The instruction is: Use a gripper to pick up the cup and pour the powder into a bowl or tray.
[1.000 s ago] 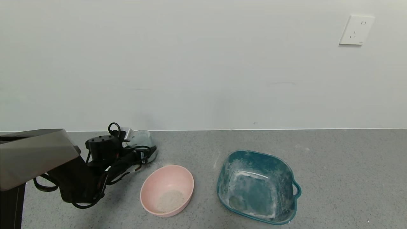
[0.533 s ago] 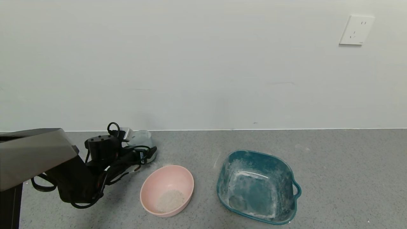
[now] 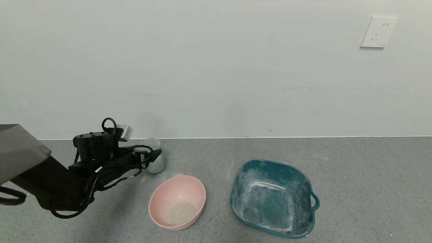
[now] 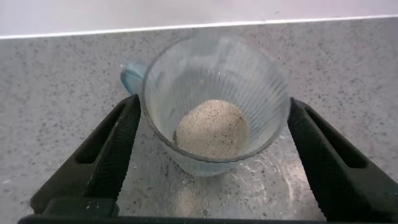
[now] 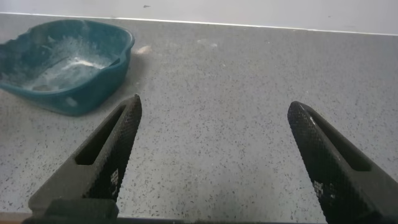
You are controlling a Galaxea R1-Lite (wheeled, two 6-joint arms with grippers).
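Observation:
The cup point(image 3: 154, 162) stands upright on the grey counter near the wall, left of the pink bowl point(image 3: 167, 193). In the left wrist view the cup point(image 4: 214, 74) has powder point(image 4: 211, 127) in its bottom and its handle point(image 4: 130, 73) to one side. My left gripper point(image 3: 153, 156) is open, and in its wrist view point(image 4: 212, 104) one finger stands on each side of the cup, close to its rim. The bowl holds a patch of powder point(image 3: 180, 212). My right gripper point(image 5: 214, 106) is open and empty above bare counter, out of the head view.
A teal tray point(image 3: 305, 180) with white smears and a handle sits right of the bowl; it also shows in the right wrist view point(image 5: 93, 93). The wall runs close behind the cup. A socket point(image 3: 378, 32) is high on the wall.
My left arm has risen a little. The cup stays in place and now shows more fully. The bowl and tray have not moved.

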